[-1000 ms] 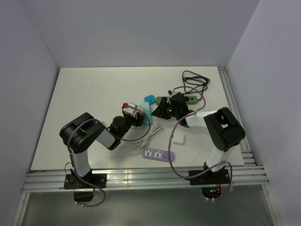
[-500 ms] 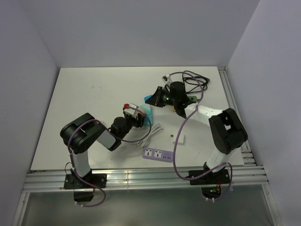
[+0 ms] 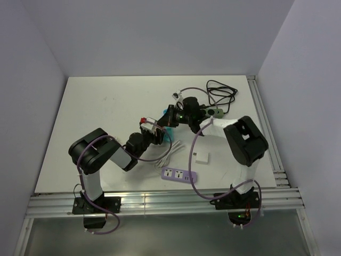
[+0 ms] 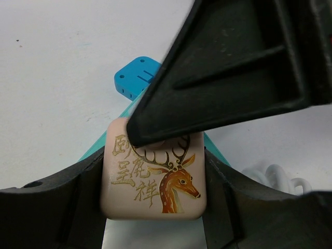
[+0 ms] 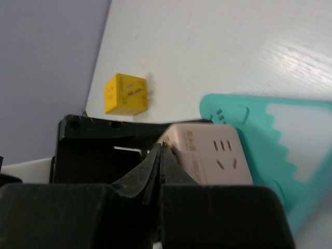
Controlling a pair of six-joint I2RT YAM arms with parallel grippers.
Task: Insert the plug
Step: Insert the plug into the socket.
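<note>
The left claw point(image 3: 151, 128) grips the pink socket cube point(image 4: 153, 179) by its sides over the teal holder point(image 5: 290, 150), the shut, empty right claw point(image 5: 160, 155) points at its far top edge, and the white plug point(image 3: 202, 158) lies well apart on the bench point(image 3: 106, 117), nearer the right arm.

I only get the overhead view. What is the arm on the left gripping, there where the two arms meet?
Observer: The left gripper clamps a pinkish cube socket; one face has a deer and gold Chinese characters printed on it.
Operator: Is the other arm grabbing it too?
Observer: No. The right gripper is shut and holds nothing; its tip sits right at the cube's edge.
Operator: Anything else I can't see?
Observer: A yellow cube adapter lies on the table, near its edge.
</note>
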